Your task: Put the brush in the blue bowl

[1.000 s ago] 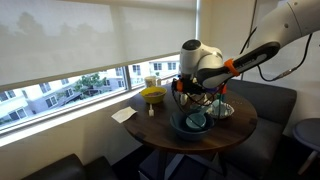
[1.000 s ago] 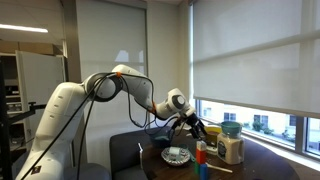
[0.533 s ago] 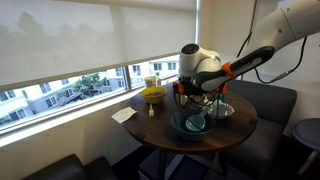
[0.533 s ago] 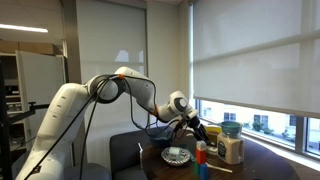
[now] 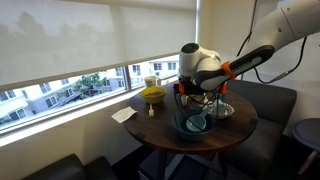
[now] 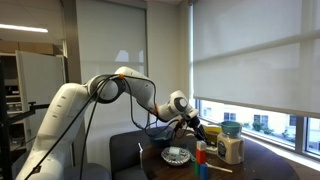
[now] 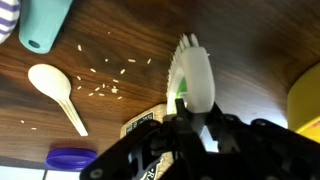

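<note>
In the wrist view, the brush (image 7: 192,72) has a white bristled head and a green body and is held above the dark wooden table (image 7: 250,50). My gripper (image 7: 190,120) is shut on the brush's handle end. In an exterior view the gripper (image 5: 189,96) hangs low over the round table, just behind the blue bowl (image 5: 192,124), which stands near the table's front edge. The brush itself is too small to make out in both exterior views. The gripper (image 6: 192,124) is above the table in the exterior view from the other side.
A white spoon (image 7: 55,90), scattered grains, a teal cup (image 7: 40,25) and a purple lid (image 7: 70,158) lie to the left of the brush. A yellow bowl (image 5: 153,96), a paper (image 5: 124,115) and a plate (image 5: 222,108) share the table. A jar (image 6: 231,148) stands by the window.
The jaws have closed from open onto the brush. The arm has stayed almost in place over the table.
</note>
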Robot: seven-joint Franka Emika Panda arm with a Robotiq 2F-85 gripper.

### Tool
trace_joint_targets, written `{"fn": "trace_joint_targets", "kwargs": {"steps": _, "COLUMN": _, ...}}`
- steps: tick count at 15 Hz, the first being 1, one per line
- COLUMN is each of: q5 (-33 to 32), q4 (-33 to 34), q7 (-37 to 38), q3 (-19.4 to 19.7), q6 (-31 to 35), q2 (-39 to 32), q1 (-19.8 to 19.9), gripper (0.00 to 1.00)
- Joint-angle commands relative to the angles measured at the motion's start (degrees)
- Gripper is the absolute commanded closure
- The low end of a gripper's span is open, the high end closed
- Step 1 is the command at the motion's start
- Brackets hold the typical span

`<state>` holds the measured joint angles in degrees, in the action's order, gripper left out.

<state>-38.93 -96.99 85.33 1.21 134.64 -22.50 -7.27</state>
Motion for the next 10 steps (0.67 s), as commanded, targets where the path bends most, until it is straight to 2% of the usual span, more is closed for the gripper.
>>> {"fn": "trace_joint_targets", "kwargs": {"steps": 1, "q5": 4.8, "q4": 0.6, "q7": -4.0, "q3": -0.2, "q6": -3.3, "q2": 1.7, "q1": -0.9, "gripper": 0.94}}
{"fn": "trace_joint_targets", "kwargs": {"steps": 3, "q5": 9.4, "q4": -0.2, "q7": -7.2, "q3": -1.0, "q6": -4.8, "q2": 4.1, "q1": -0.7, "gripper": 0.94}}
{"fn": "trace_joint_targets", "kwargs": {"steps": 7, "q5": 13.1, "q4": -1.2, "q7": -11.4, "q3": -1.3, "q6": -7.6, "q2": 8.8, "q1": -1.4, "gripper": 0.94}}
{"fn": "trace_joint_targets", "kwargs": {"steps": 10, "q5": 17.8, "q4": -3.8, "q7": -20.2, "q3": -3.0, "q6": -8.8, "q2": 13.8, "q1": -0.7, "gripper": 0.94}}
